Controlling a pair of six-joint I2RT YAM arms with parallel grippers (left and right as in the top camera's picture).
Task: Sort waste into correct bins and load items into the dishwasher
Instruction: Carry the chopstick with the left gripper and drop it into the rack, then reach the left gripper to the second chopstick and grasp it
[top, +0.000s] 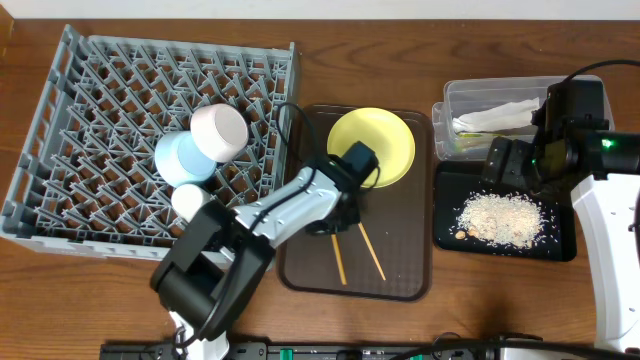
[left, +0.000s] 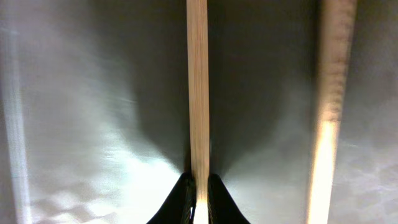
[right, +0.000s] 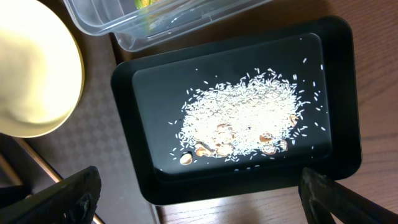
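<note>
My left gripper (top: 331, 228) is down on the brown serving tray (top: 400, 280), shut on one wooden chopstick (left: 198, 93). The second chopstick (left: 329, 93) lies loose to its right. The yellow plate (top: 380, 140) sits at the tray's far end. The grey dish rack (top: 100, 90) holds the light blue bowl (top: 178, 158), the white bowl (top: 220, 130) and the cream cup (top: 187, 200). My right gripper (right: 199, 190) is open and empty above the black tray's (right: 134, 124) far edge. Rice crumbs (right: 249, 115) lie in that tray. The clear tub (top: 455, 100) holds the napkin (top: 495, 118) and a green-yellow wrapper (right: 144, 4).
The left arm stretches from the table's front edge across the brown tray's left side. The right arm's base stands at the far right. Bare wooden table shows in front of the black tray (top: 500, 290).
</note>
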